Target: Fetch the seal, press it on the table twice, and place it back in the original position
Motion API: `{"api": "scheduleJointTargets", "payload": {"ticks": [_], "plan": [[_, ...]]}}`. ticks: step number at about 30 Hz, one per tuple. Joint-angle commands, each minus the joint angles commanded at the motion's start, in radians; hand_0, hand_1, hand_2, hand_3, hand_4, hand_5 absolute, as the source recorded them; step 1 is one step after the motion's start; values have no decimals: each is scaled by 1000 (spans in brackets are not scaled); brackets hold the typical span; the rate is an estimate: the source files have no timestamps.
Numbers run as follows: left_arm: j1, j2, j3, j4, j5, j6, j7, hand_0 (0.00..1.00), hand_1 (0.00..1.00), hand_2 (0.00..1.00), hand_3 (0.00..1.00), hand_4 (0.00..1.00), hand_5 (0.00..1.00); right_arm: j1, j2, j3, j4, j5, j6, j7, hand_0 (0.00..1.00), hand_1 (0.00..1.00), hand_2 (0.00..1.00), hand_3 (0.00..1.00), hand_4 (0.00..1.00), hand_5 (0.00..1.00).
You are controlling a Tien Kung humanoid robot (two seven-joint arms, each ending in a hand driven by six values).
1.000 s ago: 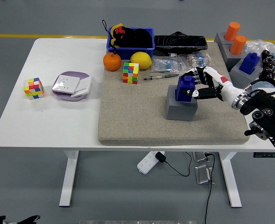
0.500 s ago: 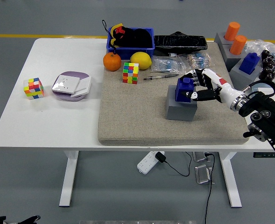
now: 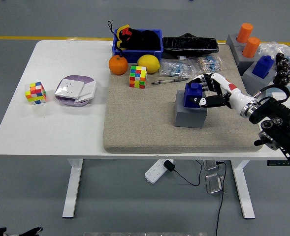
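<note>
The seal is a blue block-shaped stamp [image 3: 192,94] standing on a grey square base [image 3: 190,114] on the beige mat [image 3: 145,123], right of centre. My right hand [image 3: 205,91] reaches in from the right and its white and black fingers are curled around the seal's right side and top. The seal still sits in its base. The left arm is mostly out of view.
On the mat's far edge lie an orange [image 3: 117,65], a lemon [image 3: 148,63], a colourful cube [image 3: 138,77], a pen [image 3: 169,80] and plastic bags. A blue bin [image 3: 137,42] stands behind. Another cube [image 3: 35,93] and a purple-white box [image 3: 75,90] sit left. More grey bases with orange and blue stamps [image 3: 255,51] stand far right.
My right hand, the seal and its grey base have shifted slightly left.
</note>
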Motion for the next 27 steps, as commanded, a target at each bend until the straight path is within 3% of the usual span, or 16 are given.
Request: {"api": "scheduleJointTargets", "payload": {"ticks": [11,12,17,18,27], "plan": [[0,0,-1,0,1,0,1,813,785,763,806,683,419,0,1,0,1,-25,14,-2,723,692,667,649,899,2],[0,0,-2,0,2,0,1,813,785,763,806,683,419,0,1,0,0,-26,14,-2,733,726,708,705,916,2],[0,0,-3,0,2,0,1,813,785,763,806,683,419,0,2,2,1,-30,16,-1,733,726,708,705,916,2],[1,0,-3,0,3,0,1,813,785,763,806,683,419,1,2,2,1,-30,16,-1,750,770,767,758,925,2],[1,1,0,0,0,0,0,813,785,763,806,683,418,-1,3,1,0,-29,15,2,762,787,788,784,935,2]]}}
